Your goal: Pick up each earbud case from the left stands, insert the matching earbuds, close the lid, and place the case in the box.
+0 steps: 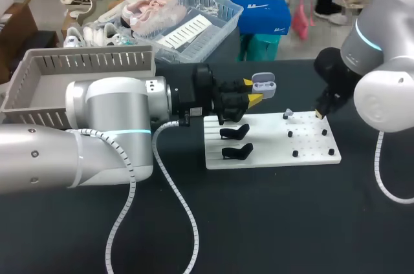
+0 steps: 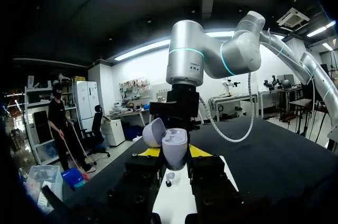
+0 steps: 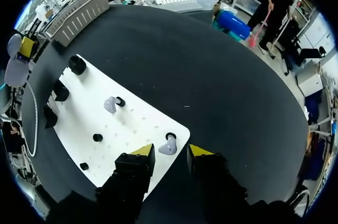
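My left gripper hangs over the far left edge of the white board, shut on a pale grey earbud case. In the left wrist view the case stands upright between the yellow tips, its lid swung open. My right gripper is low over the board's far right corner. Seen from the right wrist, its fingers straddle a grey earbud on a peg, with a gap on one side. A second earbud sits on another peg further in.
Three black empty stands sit on the board's left part, and small black pegs dot its right part. A grey slatted box stands at the table's back left, behind my left arm.
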You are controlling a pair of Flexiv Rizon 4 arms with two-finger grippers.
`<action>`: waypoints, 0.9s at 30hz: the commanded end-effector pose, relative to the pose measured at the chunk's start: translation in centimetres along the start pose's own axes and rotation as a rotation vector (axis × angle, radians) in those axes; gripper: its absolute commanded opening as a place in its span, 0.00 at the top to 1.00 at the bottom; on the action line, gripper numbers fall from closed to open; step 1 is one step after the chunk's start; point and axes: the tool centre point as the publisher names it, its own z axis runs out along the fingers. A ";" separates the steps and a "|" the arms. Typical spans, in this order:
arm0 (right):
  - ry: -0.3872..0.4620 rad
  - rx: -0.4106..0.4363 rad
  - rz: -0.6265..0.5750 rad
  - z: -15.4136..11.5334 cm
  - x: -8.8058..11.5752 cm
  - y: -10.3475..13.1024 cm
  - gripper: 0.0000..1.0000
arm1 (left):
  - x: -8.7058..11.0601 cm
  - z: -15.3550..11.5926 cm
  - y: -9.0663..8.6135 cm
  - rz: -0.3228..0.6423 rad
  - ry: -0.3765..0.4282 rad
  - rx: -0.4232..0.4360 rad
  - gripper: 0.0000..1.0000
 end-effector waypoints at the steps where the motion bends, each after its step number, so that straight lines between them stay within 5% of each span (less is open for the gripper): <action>1: 0.001 -0.006 -0.003 0.3 -0.3 -0.2 0.67 | 0.0 0.1 -0.1 0.002 -0.001 -0.006 1.00; 9: -0.001 -0.011 -0.002 0.6 -0.4 -0.3 0.77 | 0.0 0.1 -0.1 0.002 -0.001 -0.006 1.00; 13: -0.001 -0.016 0.002 0.8 -0.4 -0.3 1.00 | 0.0 0.1 -0.1 0.002 -0.001 -0.006 1.00; 27: -0.005 0.023 0.009 -1.2 -0.1 0.3 1.00 | 0.0 0.1 -0.1 0.002 -0.001 -0.006 1.00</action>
